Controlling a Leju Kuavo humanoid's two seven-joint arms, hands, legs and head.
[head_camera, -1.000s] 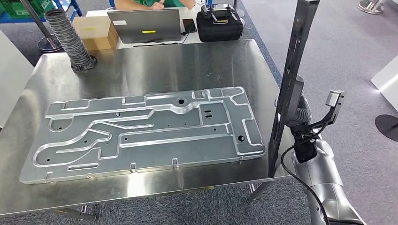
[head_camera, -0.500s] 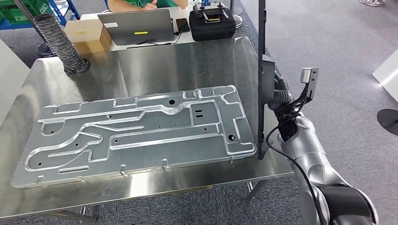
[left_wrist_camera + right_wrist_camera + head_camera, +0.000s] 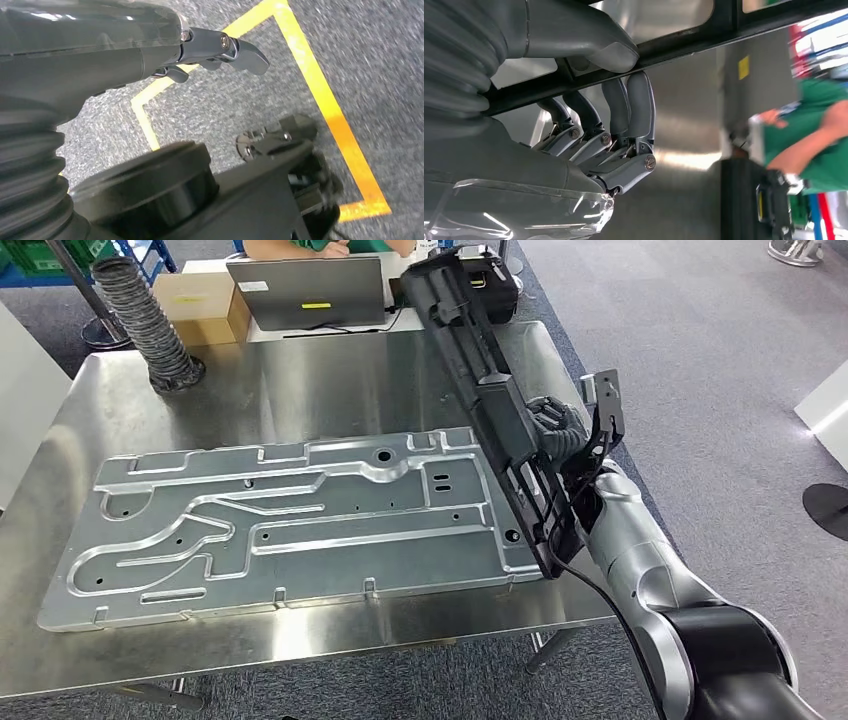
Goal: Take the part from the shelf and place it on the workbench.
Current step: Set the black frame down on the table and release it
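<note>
Part (image 3: 490,400) now tilts over the workbench (image 3: 300,380) right edge, previously upright; right hand (image 3: 599,125) grips it. Left hand (image 3: 220,50) fingers apart, holding nothing.

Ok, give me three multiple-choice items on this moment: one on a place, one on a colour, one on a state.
1. Where does the stamped metal panel lie?
A. flat on the steel workbench
B. on the carpet
C. leaning against the laptop

2. What colour is the long part held by the right hand?
A. yellow
B. black
C. white

3. How is the long part just now?
A. lying flat on the bench
B. standing on the floor
C. held tilted above the bench's right edge

Answers: 1 A, the panel rests flat on the bench top. 2 B, the part is dark throughout. 3 C, the fingers wrap a bar of it and it slants over the bench.
</note>
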